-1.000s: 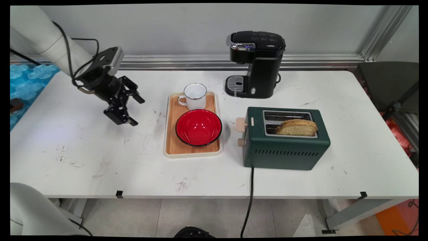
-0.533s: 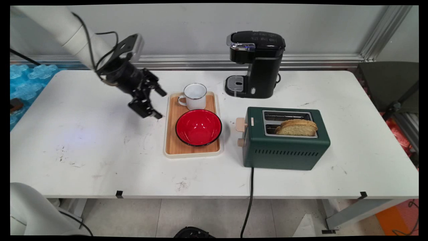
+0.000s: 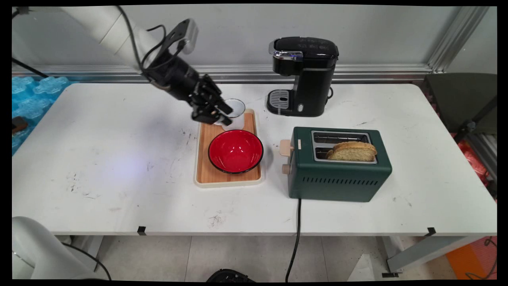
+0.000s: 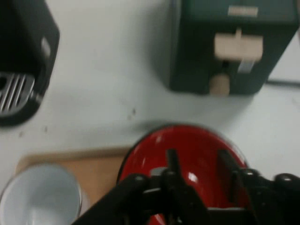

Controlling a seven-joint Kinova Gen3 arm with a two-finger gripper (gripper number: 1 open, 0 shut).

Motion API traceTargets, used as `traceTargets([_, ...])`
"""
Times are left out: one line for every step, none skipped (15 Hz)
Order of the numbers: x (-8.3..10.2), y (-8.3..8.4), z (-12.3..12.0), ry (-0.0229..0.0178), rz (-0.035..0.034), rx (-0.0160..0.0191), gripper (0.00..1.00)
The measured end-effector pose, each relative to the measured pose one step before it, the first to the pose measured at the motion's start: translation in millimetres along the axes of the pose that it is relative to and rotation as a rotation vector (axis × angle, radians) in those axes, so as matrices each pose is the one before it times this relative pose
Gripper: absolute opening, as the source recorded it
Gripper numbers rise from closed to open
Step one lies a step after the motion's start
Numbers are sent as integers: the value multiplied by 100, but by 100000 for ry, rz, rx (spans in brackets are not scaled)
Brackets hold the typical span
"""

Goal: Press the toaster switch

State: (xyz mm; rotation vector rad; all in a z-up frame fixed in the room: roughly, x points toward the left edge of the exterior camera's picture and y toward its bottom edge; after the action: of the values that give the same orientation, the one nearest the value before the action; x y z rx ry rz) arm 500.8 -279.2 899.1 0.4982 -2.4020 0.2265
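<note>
Surface: white table (image 3: 99, 159), scuffed matte top, grey wall with a metal rail behind.
Claw: gripper (image 3: 224, 115) tilted down over the tray's far end; fingers (image 4: 171, 159) spread apart, nothing between them.
Nearest thing: white enamel mug (image 3: 237, 109) with a dark rim, upright, empty. In the main view the claw overlaps its handle side; contact can't be told. In the hand view the mug (image 4: 42, 197) sits low left of the fingers, off the claw's line.
Claw axis: hand view looks over the red bowl (image 4: 187, 140), which shows between the fingers.
Bowl: glossy red inside, dark rim, round, just past the mug on the near side (image 3: 235, 151).
Tray: bare wood with a cream rim, rectangular (image 3: 202, 159), long axis running near to far, under both.
Beyond the claw: dark green toaster (image 3: 337, 178) with beige lever and knob facing it, bread slice (image 3: 352, 151) in the near slot.
Off to one side: black glossy coffee maker (image 3: 305, 75), metal drip grille.
</note>
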Motion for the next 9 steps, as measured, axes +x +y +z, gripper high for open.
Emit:
traceTargets([504,68,171,1335,-352,-202,0])
traceTargets([575,90,207,1593,-434,-238,0])
traceTargets([600,112,264,1825,-628,-174,0])
traceTargets([538,154,283,1754,-695,-191,0])
traceTargets([420,190,282,1470,-723,-243,0])
traceTargets([358,210,313,1420,-852,-230,0])
traceTargets([353,266,370,1583,-1080,-276,0])
traceTargets([236,232,348,1198,-948,-344,0])
traceTargets([206,306,456,1527,-1265,-343,0])
